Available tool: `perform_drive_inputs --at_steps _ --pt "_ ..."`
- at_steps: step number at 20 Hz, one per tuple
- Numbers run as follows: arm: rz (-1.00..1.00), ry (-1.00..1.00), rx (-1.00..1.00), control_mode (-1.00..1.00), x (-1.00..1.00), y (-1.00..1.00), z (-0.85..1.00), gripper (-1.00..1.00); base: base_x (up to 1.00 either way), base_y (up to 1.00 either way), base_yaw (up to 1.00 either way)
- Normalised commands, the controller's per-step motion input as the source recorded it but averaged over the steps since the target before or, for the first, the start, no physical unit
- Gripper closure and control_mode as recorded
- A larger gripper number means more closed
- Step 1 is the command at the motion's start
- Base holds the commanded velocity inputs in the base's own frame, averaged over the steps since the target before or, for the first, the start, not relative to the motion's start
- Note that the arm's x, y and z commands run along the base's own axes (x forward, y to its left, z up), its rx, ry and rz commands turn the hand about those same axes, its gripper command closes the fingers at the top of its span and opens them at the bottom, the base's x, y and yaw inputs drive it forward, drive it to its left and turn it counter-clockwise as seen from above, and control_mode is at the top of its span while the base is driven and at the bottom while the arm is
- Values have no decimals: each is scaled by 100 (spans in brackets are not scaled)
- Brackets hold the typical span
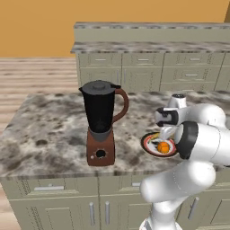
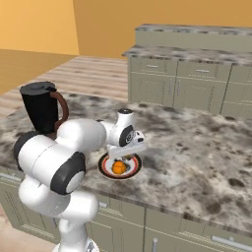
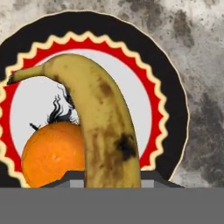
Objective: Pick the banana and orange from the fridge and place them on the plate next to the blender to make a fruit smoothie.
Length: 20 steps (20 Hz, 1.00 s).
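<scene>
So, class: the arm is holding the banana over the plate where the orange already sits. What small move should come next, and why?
Probably open the gripper and let the banana go. In the hand view it hangs directly above the plate, beside the orange already resting there, so releasing should complete the placing. Lowering slightly first may be safer, since the gap beneath the banana is hard to judge.
</scene>
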Motion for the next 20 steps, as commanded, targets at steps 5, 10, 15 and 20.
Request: perform_drive_inputs --at_steps 5,10,15,20 --pt "0 0 0 -100 5 -1 -38 100 0 0 0" --pt "0 0 0 -100 4 0 -37 100 0 0 0" --pt "0 0 0 -100 4 0 -27 -100 0 0 0" --pt "0 -1 0 -100 -20 0 8 -100 0 0 0"
